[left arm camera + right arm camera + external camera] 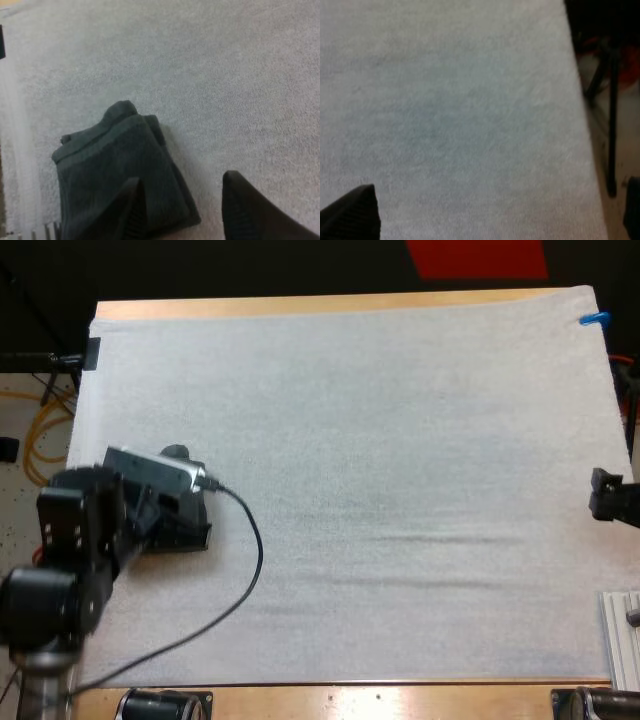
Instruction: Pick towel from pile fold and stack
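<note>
Off the table's left side, a pale speckled floor [25, 390] carries loops of yellow cable [45, 430]. The left arm [70, 540] reaches in over the near-left part of the white mat [380, 490], which covers nearly the whole wooden table [300, 307]. Only thin strips of wood are bare along the far and near edges.

In the left wrist view the left gripper [181, 179] has its two black fingers set well apart and grips nothing. One finger is over the near corner of the towel [115, 170], though whether it touches the cloth I cannot tell. The other finger is over bare mat just beside the towel. The towel is dark grey-green and folded into a thick pad, lying flat near the mat's left edge.

The middle of the mat is softly textured, with faint creases running across it.

At the right edge the right arm [612, 495] barely reaches in over the mat. The right gripper [500, 190] is spread wide over bare mat near the mat's border and holds nothing. Past that border are floor and thin dark stand legs [612, 115]. A ribbed metal rail [620, 635] sits at the table's near right corner.
</note>
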Robot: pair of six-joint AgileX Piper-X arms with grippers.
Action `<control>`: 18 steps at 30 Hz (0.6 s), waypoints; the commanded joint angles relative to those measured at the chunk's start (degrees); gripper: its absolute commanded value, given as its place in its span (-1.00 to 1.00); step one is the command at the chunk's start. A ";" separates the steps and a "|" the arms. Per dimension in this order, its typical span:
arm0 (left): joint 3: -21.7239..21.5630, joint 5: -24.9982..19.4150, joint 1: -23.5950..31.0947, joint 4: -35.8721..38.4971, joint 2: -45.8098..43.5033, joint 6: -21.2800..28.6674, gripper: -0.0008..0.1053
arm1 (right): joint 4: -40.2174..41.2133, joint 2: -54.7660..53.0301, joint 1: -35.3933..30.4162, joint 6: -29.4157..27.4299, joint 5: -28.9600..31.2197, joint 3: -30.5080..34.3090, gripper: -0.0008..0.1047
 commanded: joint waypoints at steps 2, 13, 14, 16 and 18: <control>1.77 -2.56 -0.28 -2.02 -3.48 -0.53 -0.33 | 0.94 -3.26 -0.11 -1.22 -0.90 -0.57 0.82; 9.24 -4.35 -0.28 -2.81 -26.59 -5.28 -0.33 | 2.29 -26.00 -0.11 -0.61 -7.35 5.27 0.82; 9.63 -4.35 -0.28 -2.81 -27.62 -5.28 -0.33 | 2.28 -27.65 -0.11 -0.61 -7.35 5.62 0.82; 10.83 -4.35 -0.28 -2.71 -33.03 -4.81 -0.33 | 1.95 -33.61 -0.11 -0.61 -7.35 7.22 0.82; 11.59 -4.35 -0.28 -2.69 -37.37 -4.81 -0.33 | 1.96 -37.38 -0.11 -0.61 -7.35 7.93 0.82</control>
